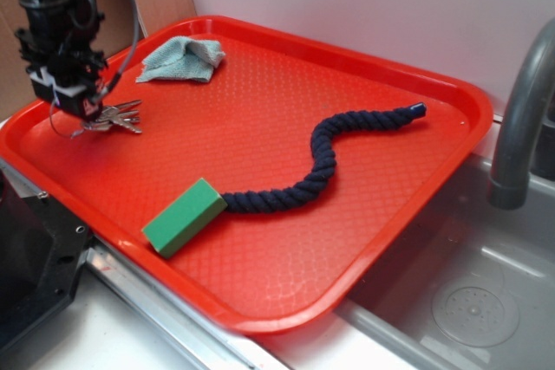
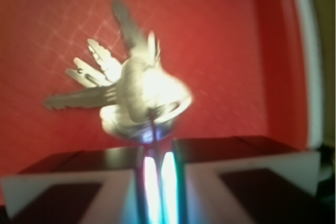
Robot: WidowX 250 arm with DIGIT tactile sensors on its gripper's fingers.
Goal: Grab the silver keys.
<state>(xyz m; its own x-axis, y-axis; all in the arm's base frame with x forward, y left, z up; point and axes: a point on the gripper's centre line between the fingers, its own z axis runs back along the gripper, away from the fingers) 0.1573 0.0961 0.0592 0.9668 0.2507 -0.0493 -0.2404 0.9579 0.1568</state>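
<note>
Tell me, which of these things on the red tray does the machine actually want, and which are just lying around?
Wanted:
- bunch of shiny silver metal keys, lying on the tray at the nearly closed jaws of the black gripper

Lying about:
- green rectangular block
- dark blue twisted rope
- pale teal crumpled cloth
- red plastic tray

There are no words or numbers to read here. The silver keys look too blurry to show any letters.

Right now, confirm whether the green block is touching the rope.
Yes. In the exterior view the green block sits with its upper end against the near end of the rope, with no red tray showing between them.
</note>
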